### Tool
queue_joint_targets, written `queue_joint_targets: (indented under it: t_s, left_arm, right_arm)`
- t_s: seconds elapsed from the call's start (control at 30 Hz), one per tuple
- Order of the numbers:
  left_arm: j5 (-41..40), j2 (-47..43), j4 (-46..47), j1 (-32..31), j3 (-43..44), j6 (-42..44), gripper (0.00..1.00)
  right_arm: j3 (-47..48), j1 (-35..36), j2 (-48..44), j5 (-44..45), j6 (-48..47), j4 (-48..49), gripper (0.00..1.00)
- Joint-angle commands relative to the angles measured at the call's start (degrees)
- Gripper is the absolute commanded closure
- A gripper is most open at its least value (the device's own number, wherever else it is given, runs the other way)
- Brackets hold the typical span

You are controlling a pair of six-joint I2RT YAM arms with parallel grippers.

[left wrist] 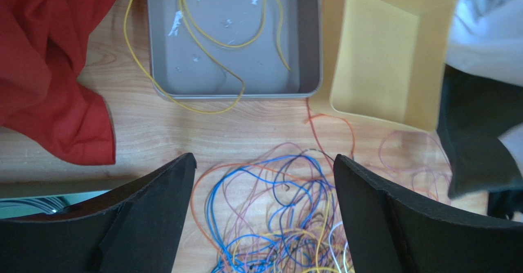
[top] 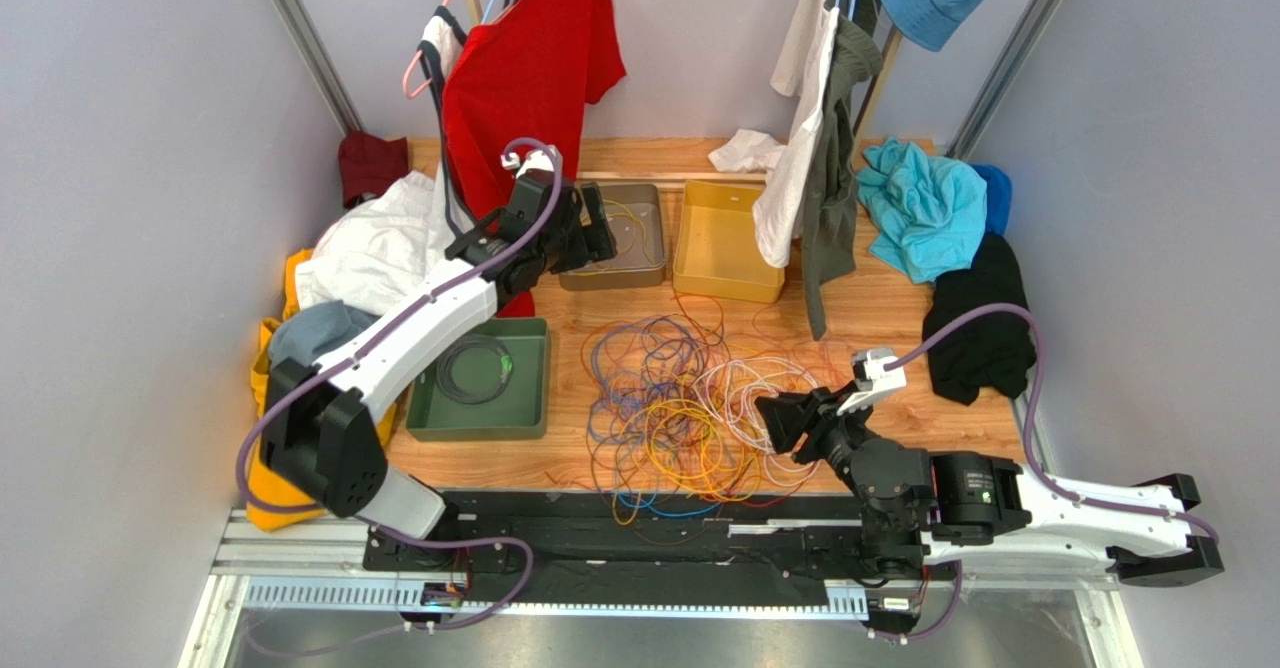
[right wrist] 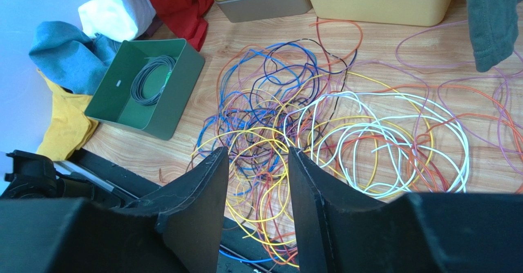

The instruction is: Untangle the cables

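Note:
The cables (top: 676, 413) lie in one loose tangle of blue, purple, yellow, orange, red and white loops in the middle of the wooden table. A single yellow cable (left wrist: 233, 40) lies in the grey tray (left wrist: 310, 52), with one loop hanging over its near rim. My left gripper (left wrist: 264, 158) hovers wide open above the tangle's far edge, just in front of that tray, and holds nothing. My right gripper (right wrist: 258, 151) is partly open high over the tangle's near side; yellow and orange loops (right wrist: 264, 193) show through the gap between its jaws.
An empty yellow tray (top: 729, 241) stands right of the grey tray. A green tray (right wrist: 178, 110) on the left holds a coiled grey cable (right wrist: 150, 80). Clothes hang at the back and lie piled at both sides. A black rail (top: 601, 526) borders the near edge.

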Motion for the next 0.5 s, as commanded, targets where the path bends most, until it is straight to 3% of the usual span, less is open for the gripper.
queue_joint_targets:
  t_s: [0.0, 0.23, 0.37, 0.47]
  left_arm:
    - [3.7, 4.2, 0.6, 4.0, -2.1, -7.0, 0.13]
    - [7.5, 4.6, 11.9, 6.5, -10.3, -14.3, 0.16]
    - [10.5, 3.7, 11.3, 6.1, -11.4, -14.0, 0.14]
    - [9.8, 1.3, 9.6, 5.9, -13.0, -12.6, 0.07]
  right_arm:
    - [-0.3, 0.0, -1.8, 1.8, -1.2, 1.5, 0.56]
    - [-0.2, 0.0, -3.1, 0.3, -1.7, 1.0, 0.56]
    - [-0.9, 0.0, -2.9, -1.5, -3.0, 2.7, 0.57]
    - [-1.3, 0.0, -1.4, -2.8, -5.8, 5.7, 0.57]
